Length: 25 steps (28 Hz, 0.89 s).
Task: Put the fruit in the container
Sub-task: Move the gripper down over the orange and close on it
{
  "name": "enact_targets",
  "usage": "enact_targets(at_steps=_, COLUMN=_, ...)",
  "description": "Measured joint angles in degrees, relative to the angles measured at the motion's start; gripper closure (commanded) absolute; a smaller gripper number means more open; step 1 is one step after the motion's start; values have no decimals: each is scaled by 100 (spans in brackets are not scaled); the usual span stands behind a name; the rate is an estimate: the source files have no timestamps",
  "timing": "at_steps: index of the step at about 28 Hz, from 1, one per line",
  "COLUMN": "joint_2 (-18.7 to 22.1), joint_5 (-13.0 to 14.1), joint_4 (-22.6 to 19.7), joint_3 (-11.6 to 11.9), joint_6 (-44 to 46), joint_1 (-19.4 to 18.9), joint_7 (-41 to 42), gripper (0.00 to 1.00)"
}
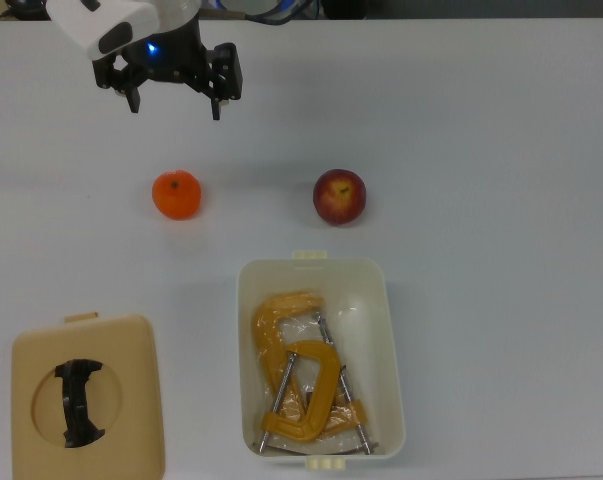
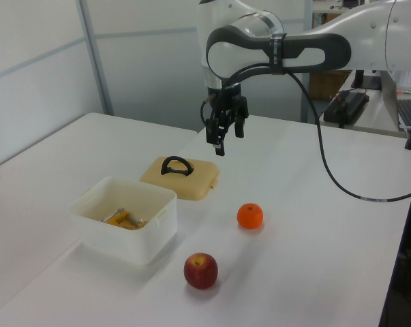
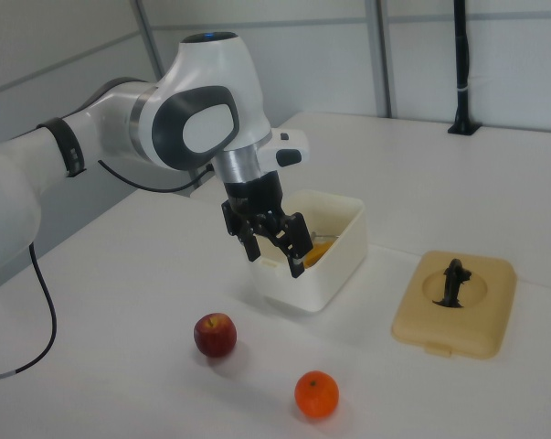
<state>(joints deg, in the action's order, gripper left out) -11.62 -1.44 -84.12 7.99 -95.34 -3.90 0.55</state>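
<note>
A smooth orange point(image 1: 176, 194) point(image 2: 250, 216) point(image 3: 316, 394) and a dark red apple point(image 1: 339, 196) point(image 2: 201, 270) point(image 3: 216, 335) rest apart on the white table. The cream-white bin point(image 1: 244, 330) point(image 2: 147, 238) point(image 3: 328, 274) stands just below the apple in the top view. My gripper point(image 1: 176, 105) point(image 2: 217, 144) point(image 3: 275, 261) hangs open above the table with nothing between its fingers. In the top view it sits a short way above the orange and clear of both fruits.
Two yellow-orange C-clamps point(image 1: 296, 375) point(image 2: 123, 219) lie inside the bin. A flat tan lid point(image 1: 131, 400) point(image 2: 195, 180) point(image 3: 485, 320) with a black handle lies at the top view's lower left. A black cable point(image 2: 341, 184) trails from the arm.
</note>
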Motion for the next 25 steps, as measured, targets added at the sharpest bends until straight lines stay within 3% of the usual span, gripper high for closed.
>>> enact_targets(at_steps=10, joint_2=0, joint_5=-3, joint_4=-269, joint_3=31, joint_6=-67, joint_1=8, joint_7=443, gripper=0)
enact_targets(at_steps=15, joint_2=-3, joint_5=-121, joint_4=-951, joint_3=31, joint_6=-761, joint_1=5, joint_7=478, gripper=0)
enact_targets(at_steps=25, joint_2=-13, joint_5=-784, joint_4=-2363, joint_3=23, joint_6=-2161, joint_1=-10, joint_7=163, gripper=0)
